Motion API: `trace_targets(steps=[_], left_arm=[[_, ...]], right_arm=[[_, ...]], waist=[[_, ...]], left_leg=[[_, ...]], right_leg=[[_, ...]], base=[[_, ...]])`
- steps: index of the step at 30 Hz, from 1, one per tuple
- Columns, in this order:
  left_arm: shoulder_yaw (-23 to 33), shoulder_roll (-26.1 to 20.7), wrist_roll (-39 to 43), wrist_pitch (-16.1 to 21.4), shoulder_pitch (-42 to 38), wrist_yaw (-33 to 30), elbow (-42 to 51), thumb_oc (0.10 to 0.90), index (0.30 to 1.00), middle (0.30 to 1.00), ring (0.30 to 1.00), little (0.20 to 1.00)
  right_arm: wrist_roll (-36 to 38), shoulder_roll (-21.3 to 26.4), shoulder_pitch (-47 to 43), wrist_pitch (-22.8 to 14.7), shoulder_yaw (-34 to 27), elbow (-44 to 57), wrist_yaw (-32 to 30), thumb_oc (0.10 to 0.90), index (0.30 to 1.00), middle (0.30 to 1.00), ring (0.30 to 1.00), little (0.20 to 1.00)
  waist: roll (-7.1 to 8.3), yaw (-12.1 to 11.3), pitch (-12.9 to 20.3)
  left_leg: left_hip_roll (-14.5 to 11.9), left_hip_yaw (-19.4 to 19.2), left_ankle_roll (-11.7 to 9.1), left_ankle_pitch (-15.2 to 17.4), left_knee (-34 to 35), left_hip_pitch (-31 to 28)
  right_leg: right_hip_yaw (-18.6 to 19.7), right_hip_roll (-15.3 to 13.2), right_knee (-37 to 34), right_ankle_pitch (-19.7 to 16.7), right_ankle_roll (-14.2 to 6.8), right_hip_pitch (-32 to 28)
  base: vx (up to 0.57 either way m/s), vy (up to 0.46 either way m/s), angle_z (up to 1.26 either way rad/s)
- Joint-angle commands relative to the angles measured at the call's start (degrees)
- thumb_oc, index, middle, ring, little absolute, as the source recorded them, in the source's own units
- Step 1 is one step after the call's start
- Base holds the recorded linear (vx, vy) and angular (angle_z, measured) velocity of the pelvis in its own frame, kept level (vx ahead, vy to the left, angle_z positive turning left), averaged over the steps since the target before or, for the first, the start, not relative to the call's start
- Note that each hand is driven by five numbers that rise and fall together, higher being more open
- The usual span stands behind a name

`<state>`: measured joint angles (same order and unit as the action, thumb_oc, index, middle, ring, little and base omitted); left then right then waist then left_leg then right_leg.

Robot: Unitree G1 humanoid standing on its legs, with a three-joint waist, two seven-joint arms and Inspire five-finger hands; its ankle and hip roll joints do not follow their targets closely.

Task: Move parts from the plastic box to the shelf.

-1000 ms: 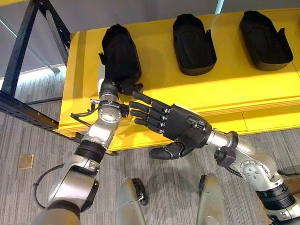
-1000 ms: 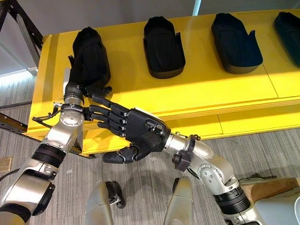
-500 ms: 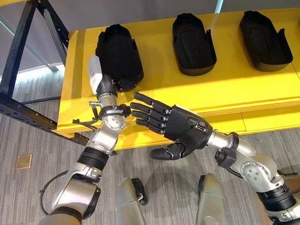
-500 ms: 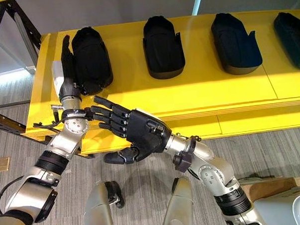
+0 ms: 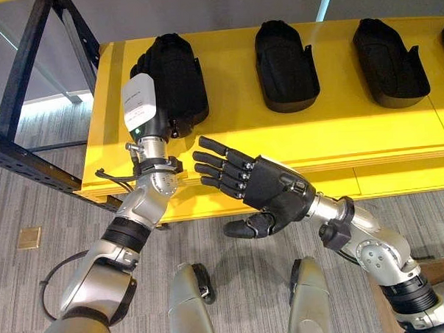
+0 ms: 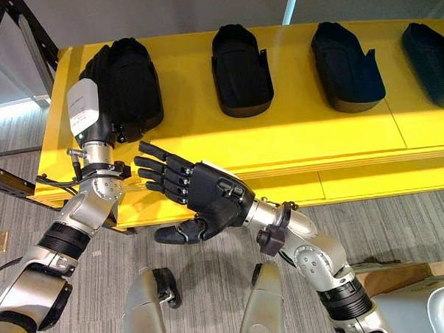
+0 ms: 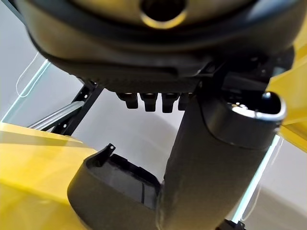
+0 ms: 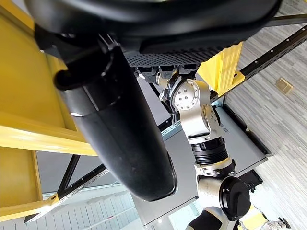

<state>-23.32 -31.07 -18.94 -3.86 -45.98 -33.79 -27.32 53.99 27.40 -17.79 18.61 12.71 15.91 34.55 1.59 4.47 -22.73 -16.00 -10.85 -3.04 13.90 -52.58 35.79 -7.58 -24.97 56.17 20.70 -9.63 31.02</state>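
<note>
Shelf (image 5: 294, 134) spans the upper frame, yellow, carrying a row of black parts. The leftmost part (image 5: 175, 80) sits upper left, its long axis running up the frame, away from the shelf's front edge. The left hand (image 5: 147, 103) rests against its left side, nearest to it; I cannot tell how its fingers sit. The right hand (image 5: 260, 191) hovers centre, below the shelf edge, fingers spread and empty.

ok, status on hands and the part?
Left hand at the leftmost part on the shelf, fingers hidden. Right hand open, empty, in front of the shelf edge. Nothing in the way.
</note>
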Motion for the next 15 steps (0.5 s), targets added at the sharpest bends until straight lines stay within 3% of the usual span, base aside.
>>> trace_targets(steps=[1, 3, 10, 15], left_arm=[[-0.9, -4.5, -6.9, 6.0, -3.9, 0.4, 7.4, 0.900, 1.000, 1.000, 1.000, 1.000], [-1.0, -5.2, -11.2, 7.4, -2.5, 0.5, 10.5, 0.900, 1.000, 1.000, 1.000, 1.000], [-0.1, -5.8, -12.1, 11.5, 2.5, 3.8, 18.3, 0.900, 1.000, 1.000, 1.000, 1.000], [0.8, -4.8, -13.0, 11.8, 5.5, 6.5, 22.2, 0.900, 1.000, 1.000, 1.000, 1.000]], right_arm=[[3.8, -3.0, -0.3, -6.5, -2.4, 7.4, 2.7, 0.900, 1.000, 1.000, 1.000, 1.000], [3.3, -2.9, 0.2, -6.9, -2.4, 7.7, 2.8, 0.900, 1.000, 1.000, 1.000, 1.000], [3.9, -2.4, 1.3, -10.1, -2.3, 7.8, 2.9, 0.900, 1.000, 1.000, 1.000, 1.000], [2.1, -3.2, 1.4, -10.4, -2.6, 8.1, 3.5, 0.900, 1.000, 1.000, 1.000, 1.000]], waist=[[-0.45, -1.0, 2.6], [-0.48, -1.3, 2.5], [-0.68, -2.3, 1.9], [-0.75, -3.0, 1.7]], left_leg=[[-0.8, -1.5, 1.3, 3.5, 2.3, -7.1], [-0.8, -1.3, 1.3, 3.5, 2.4, -7.0], [-0.5, -0.9, 1.4, 3.1, 3.5, -6.9], [-0.1, -0.6, 1.1, 2.6, 4.5, -6.6]], right_leg=[[-4.8, -1.2, -5.3, -6.9, 2.7, -2.7], [-5.0, -1.3, -5.3, -6.8, 2.5, -2.7], [-5.5, -1.5, -6.0, -6.9, 2.4, -2.8], [-6.0, -1.7, -6.8, -7.3, 2.0, -2.8]], base=[[0.00, 0.000, 0.00], [0.00, 0.000, 0.00], [-0.02, -0.007, 0.02], [-0.04, -0.009, 0.02]])
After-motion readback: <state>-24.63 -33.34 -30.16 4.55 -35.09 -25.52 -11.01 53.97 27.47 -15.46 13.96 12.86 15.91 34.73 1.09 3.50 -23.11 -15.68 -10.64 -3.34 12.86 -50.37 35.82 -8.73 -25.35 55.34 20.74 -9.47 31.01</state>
